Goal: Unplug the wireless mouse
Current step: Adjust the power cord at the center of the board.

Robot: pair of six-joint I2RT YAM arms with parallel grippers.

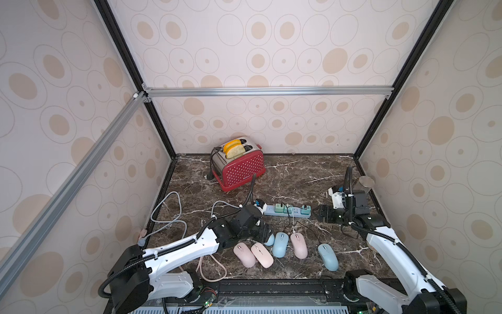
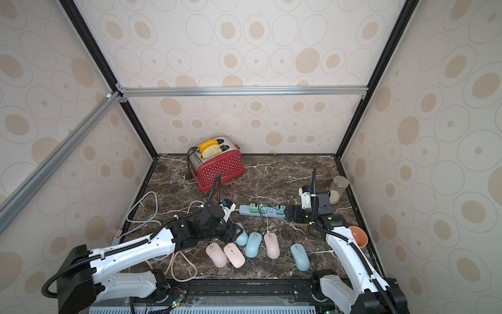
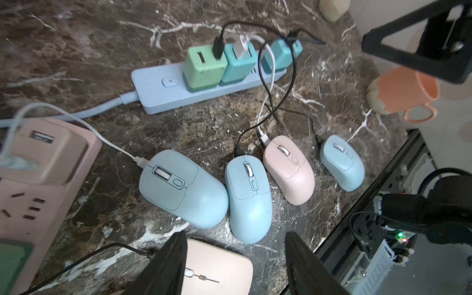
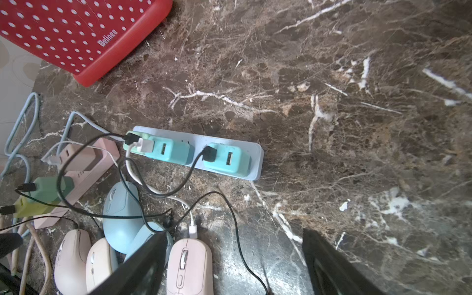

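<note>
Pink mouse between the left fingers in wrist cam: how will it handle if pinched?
Probably slippery: the pink mouse has a smooth, rounded shell. Likely light; it lies loose on the marble, so it may slide. Its thin black cable looks floppy and would trail.

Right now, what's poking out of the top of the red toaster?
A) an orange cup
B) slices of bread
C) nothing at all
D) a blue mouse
B: in both top views, bread slices stand up out of the slots of the red toaster.
</note>
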